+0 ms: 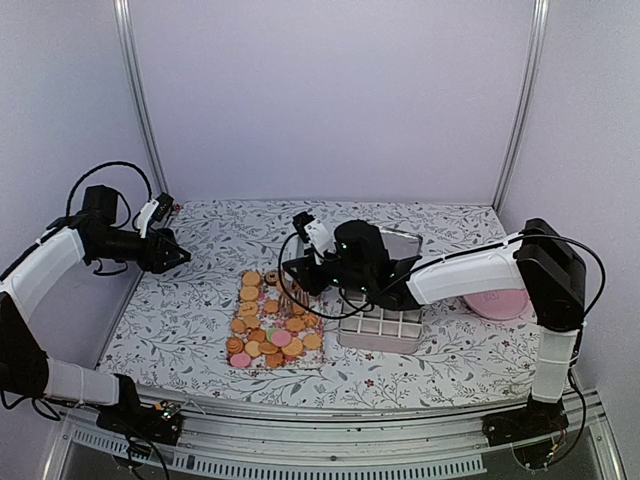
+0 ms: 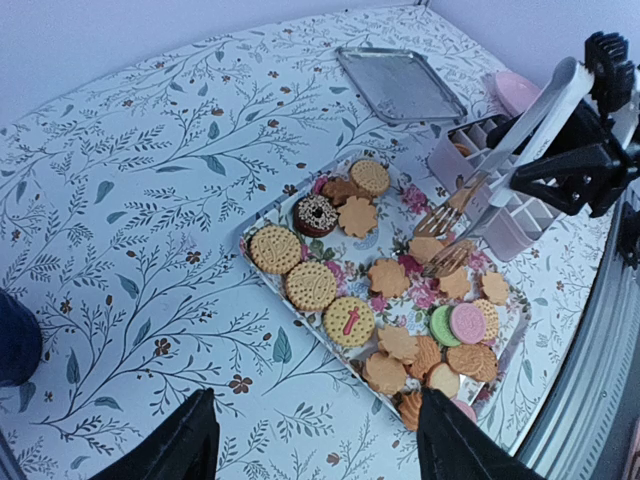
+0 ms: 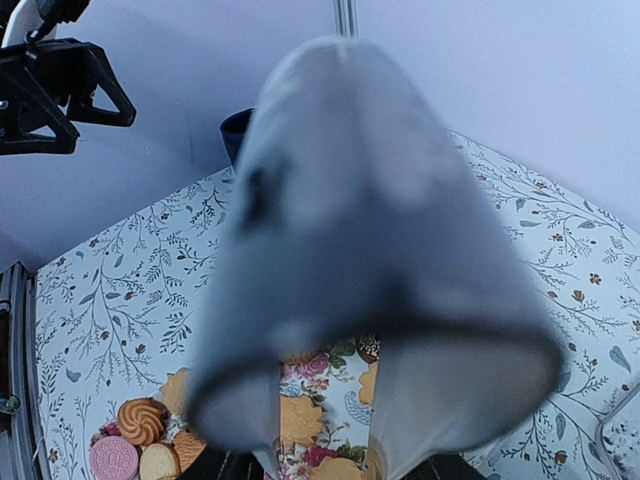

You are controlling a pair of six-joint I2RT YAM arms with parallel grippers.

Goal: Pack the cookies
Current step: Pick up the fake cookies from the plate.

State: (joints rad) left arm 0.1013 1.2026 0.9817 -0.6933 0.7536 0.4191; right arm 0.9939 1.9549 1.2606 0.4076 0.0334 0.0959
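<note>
Several cookies (image 1: 270,325) (image 2: 310,285), mostly tan with a pink and a green one, lie on a flowered tray (image 1: 262,300) (image 2: 418,293). My right gripper (image 1: 325,265) (image 2: 560,165) holds silver tongs (image 2: 500,160) (image 3: 350,250). The tongs' gold forked tips stand apart just above a tan cookie (image 2: 425,248) near the tray's middle, and the tongs blur out most of the right wrist view. My left gripper (image 1: 178,255) (image 2: 315,420) is open and holds nothing. It hangs above the table to the left of the tray.
A white box with compartments (image 1: 380,328) (image 2: 500,210) stands right of the tray. Behind it lies a flat metal tray (image 1: 400,240) (image 2: 400,85). A pink plate (image 1: 500,303) (image 2: 515,88) sits at the far right.
</note>
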